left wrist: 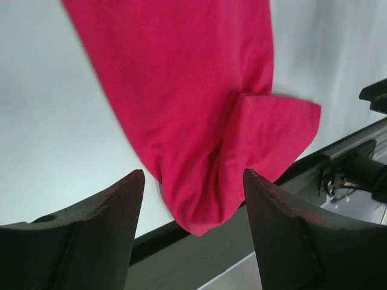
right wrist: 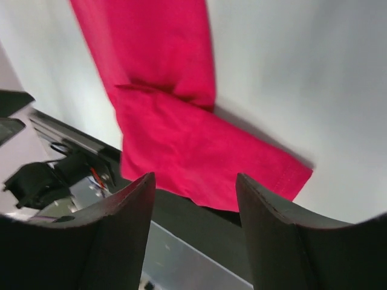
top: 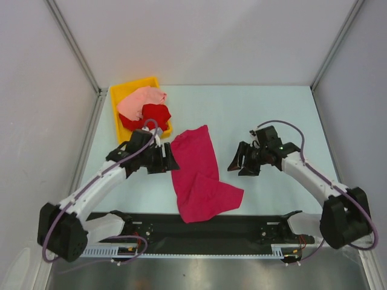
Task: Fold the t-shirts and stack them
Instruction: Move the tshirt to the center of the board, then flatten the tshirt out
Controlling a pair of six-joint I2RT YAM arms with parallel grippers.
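Left arm [top: 103,181], right arm [top: 308,175] bent, flanking magenta t-shirt [top: 199,175], jaws parted

The magenta t-shirt [top: 199,175] lies rumpled between the left gripper [top: 170,158] and right gripper [top: 237,163] (both seemingly open).

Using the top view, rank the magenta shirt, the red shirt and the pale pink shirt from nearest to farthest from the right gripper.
1. Magenta shirt: lying just left of the right gripper.
2. Red shirt: far left, at the near end of the yellow bin.
3. Pale pink shirt: farther back in the same bin.
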